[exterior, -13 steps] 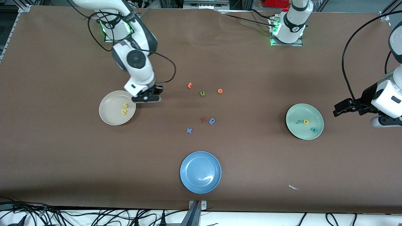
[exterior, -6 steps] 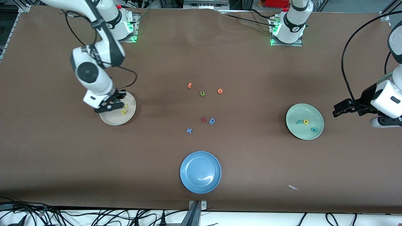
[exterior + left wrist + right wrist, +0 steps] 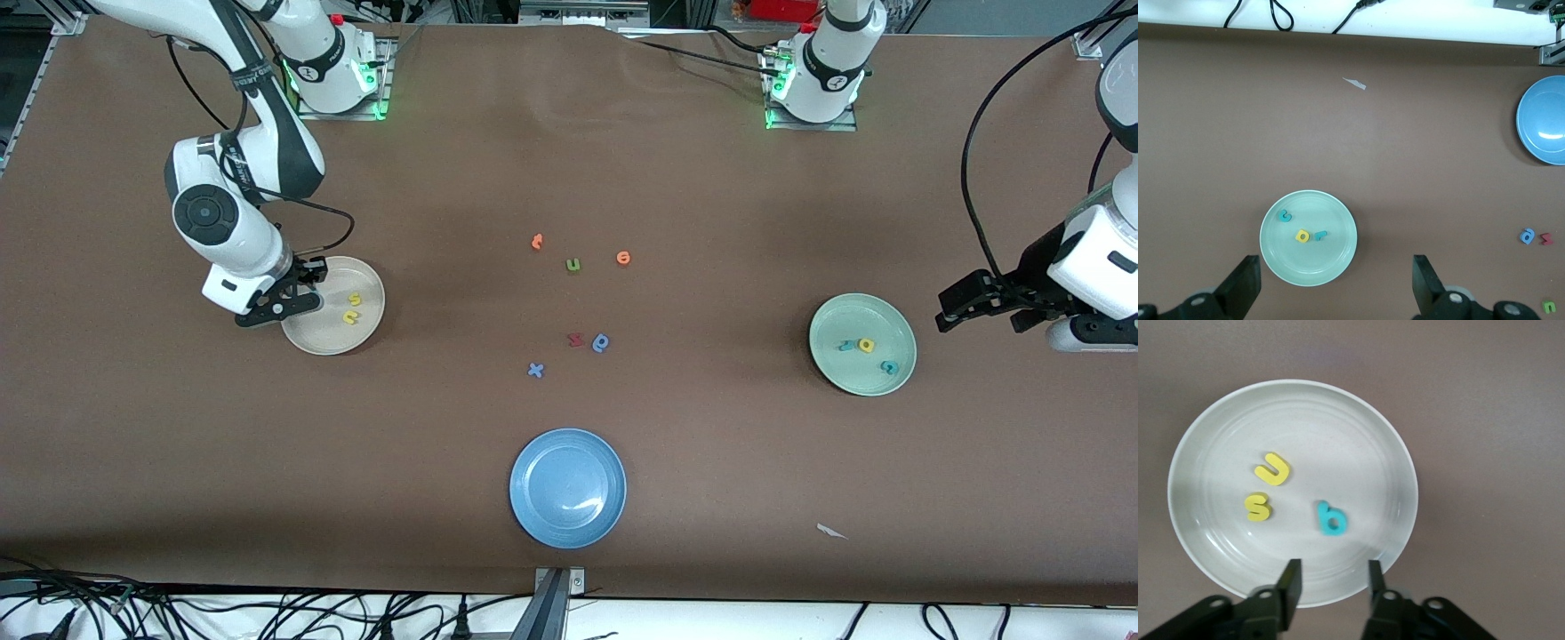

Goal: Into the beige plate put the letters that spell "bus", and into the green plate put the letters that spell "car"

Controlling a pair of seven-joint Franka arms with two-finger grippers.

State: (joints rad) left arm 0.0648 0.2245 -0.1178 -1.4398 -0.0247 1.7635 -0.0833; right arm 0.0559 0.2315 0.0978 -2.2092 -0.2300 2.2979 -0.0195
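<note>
Right claw (image 3: 1329, 581) parted over beige plate (image 3: 1218, 413), brown table (image 3: 711, 462)

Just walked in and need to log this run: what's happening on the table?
Two arms are sorting foam letters into plates. The right gripper hangs over the beige plate, jaws open and empty; b, u and s lie in it. The green plate holds c, a and r. The left gripper waits open beside it. Both words look finished.
</note>
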